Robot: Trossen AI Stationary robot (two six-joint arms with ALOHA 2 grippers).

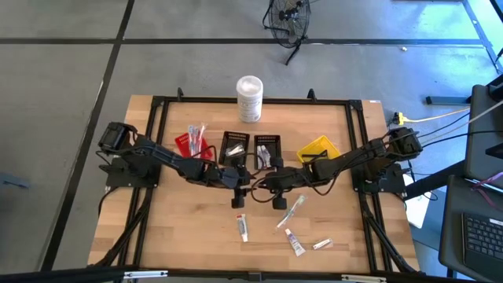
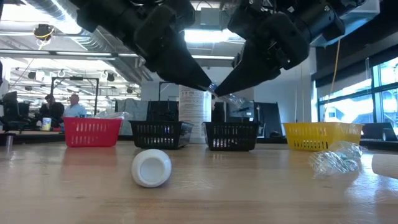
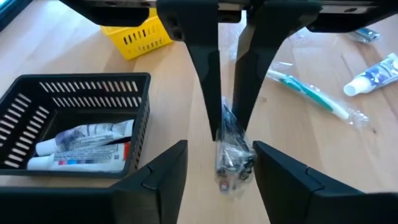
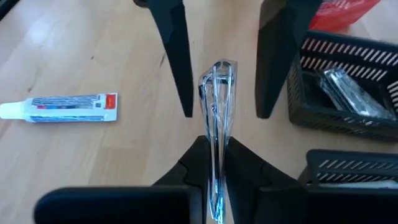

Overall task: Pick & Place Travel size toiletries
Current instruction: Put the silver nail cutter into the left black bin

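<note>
Now a clear-wrapped razor (image 4: 216,118) hangs above the tabletop (image 1: 196,228), just in front of the two black bins (image 1: 251,149), pinched nearly level by the right end effector (image 4: 212,163), whose fingers press together on the wrapper. Facing it, the left end effector (image 3: 214,165) stands spread, its fingers flanking the packet without touching. Both arms reach inward, meeting mid-table.

Both arms stretched inward, meeting tip to tip above the table's centre, left gripper (image 1: 240,179) pointing toward 3 o'clock with fingers spread apart, right gripper (image 1: 267,182) pointing toward 9 o'clock with fingers pinched on a clear packet (image 4: 216,118)
</note>
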